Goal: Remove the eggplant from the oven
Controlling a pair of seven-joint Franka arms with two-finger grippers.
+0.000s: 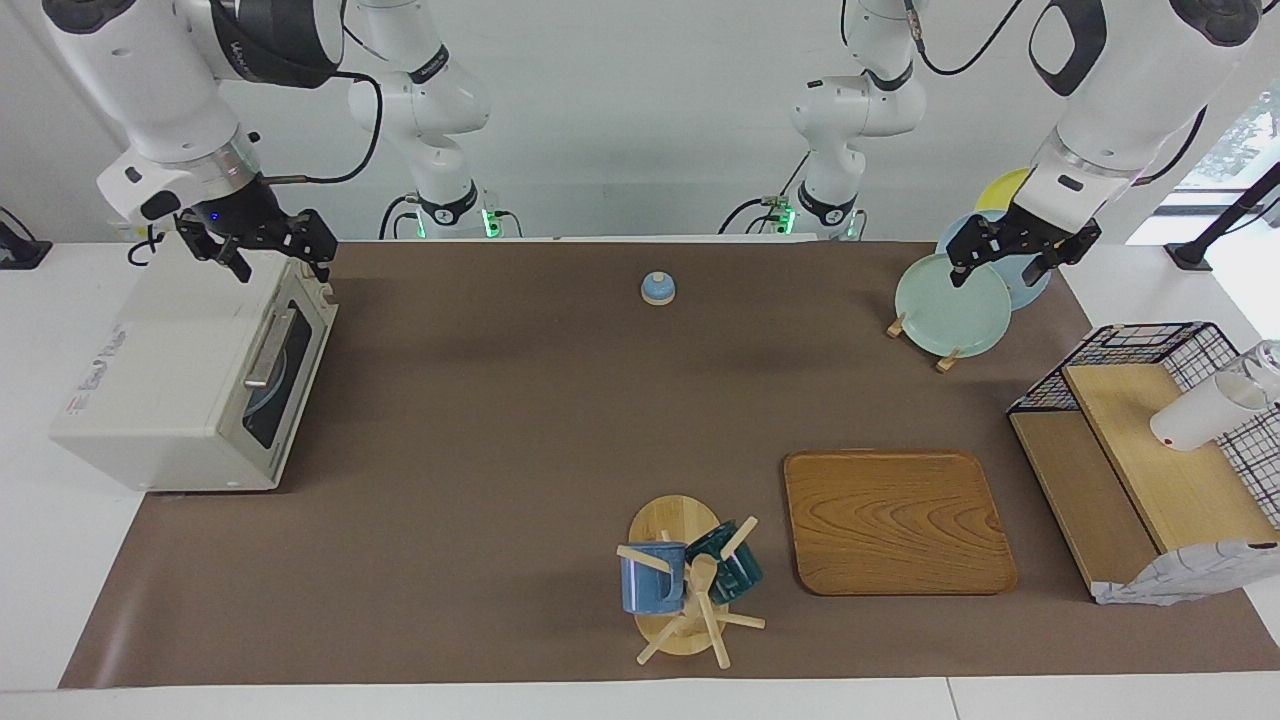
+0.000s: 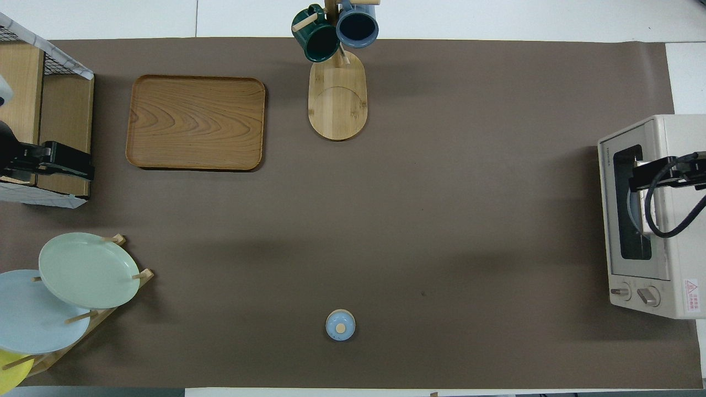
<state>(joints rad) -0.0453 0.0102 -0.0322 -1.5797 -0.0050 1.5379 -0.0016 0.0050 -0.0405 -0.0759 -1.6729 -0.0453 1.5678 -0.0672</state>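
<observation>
The cream-white oven stands at the right arm's end of the table, its dark glass door closed and the silver handle across it. It also shows in the overhead view. Through the glass only a pale blue shape shows; the eggplant is hidden. My right gripper is open and empty, up in the air over the oven's top edge above the door; in the overhead view it covers part of the door. My left gripper is open and empty up in the air near the plate rack and the wire rack, and it waits.
A small blue lid lies mid-table near the robots. A plate rack with a green plate and a black wire rack with wooden shelves are at the left arm's end. A wooden tray and a mug tree lie farther out.
</observation>
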